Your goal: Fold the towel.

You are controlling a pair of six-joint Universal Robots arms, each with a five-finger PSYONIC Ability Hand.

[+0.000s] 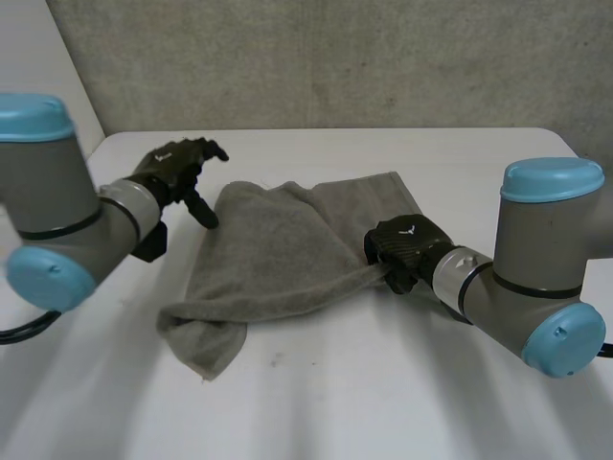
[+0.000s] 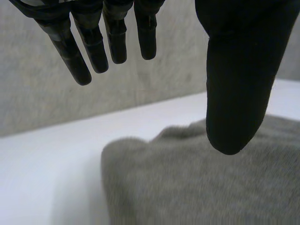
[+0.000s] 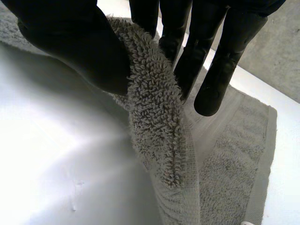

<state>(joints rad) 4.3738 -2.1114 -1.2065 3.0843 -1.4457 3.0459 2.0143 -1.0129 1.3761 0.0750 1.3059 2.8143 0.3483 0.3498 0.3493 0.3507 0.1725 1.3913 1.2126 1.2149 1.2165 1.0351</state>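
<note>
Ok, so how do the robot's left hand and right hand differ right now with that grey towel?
The left hand is open, fingers straight and thumb apart; the right hand is shut, pinching the towel between thumb and fingers. The left hand holds nothing at the towel's far left corner; the right hand holds up a fold on its right side. Both are black and at the same towel.

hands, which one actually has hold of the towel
The right hand: its thumb and fingers pinch a raised edge of the towel. The left hand is open at the towel's far corner, gripping nothing.
</note>
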